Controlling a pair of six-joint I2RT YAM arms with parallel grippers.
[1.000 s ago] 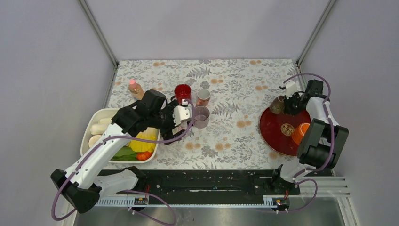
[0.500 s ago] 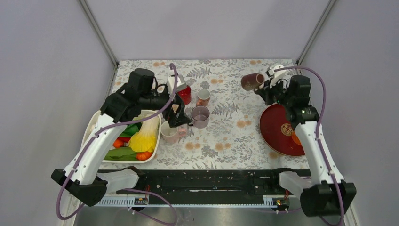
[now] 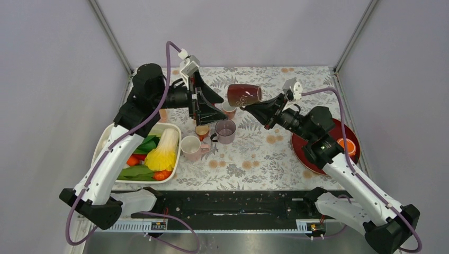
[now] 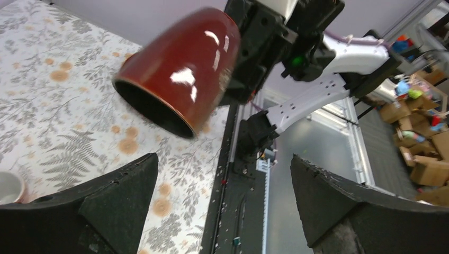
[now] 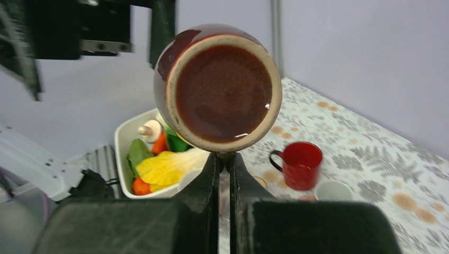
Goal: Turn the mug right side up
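- First, nearest on the left of the table [image 3: 265,159], with its leaf-and-flower cloth, sits a white tray [image 3: 98,154] filled with vegetables [image 3: 161,153] in yellow, green and orange-red.
- Just right of the tray a pink mug [image 3: 189,148] stands upright on the cloth.
- A little farther in, a greyish-purple mug [image 3: 226,130] also stands upright, near the pink one but not touching it.
- On the near right, a red plate [image 3: 312,151] lies flat, with an orange cup [image 3: 345,146] on its right part.
- Over the middle of the table and up in the air, the right gripper [image 5: 223,157] has its two fingers drawn almost together under the base of the dark red mug [image 3: 244,95], clamping it. Which part of the mug they pinch cannot be made out.
- The dark red mug hangs clear of the cloth, lying on its side. Its dark mouth is turned toward the left arm and its ringed base toward the right wrist camera.
- Facing that mouth, the left gripper [image 4: 223,159] is also held high, its jaws spread wide and gripping nothing. It is near the mug but apart from it.
- Farther back on the cloth, in the right wrist view, a red mug [image 5: 299,165] stands upright with a small white cup [image 5: 332,190] just beside it.
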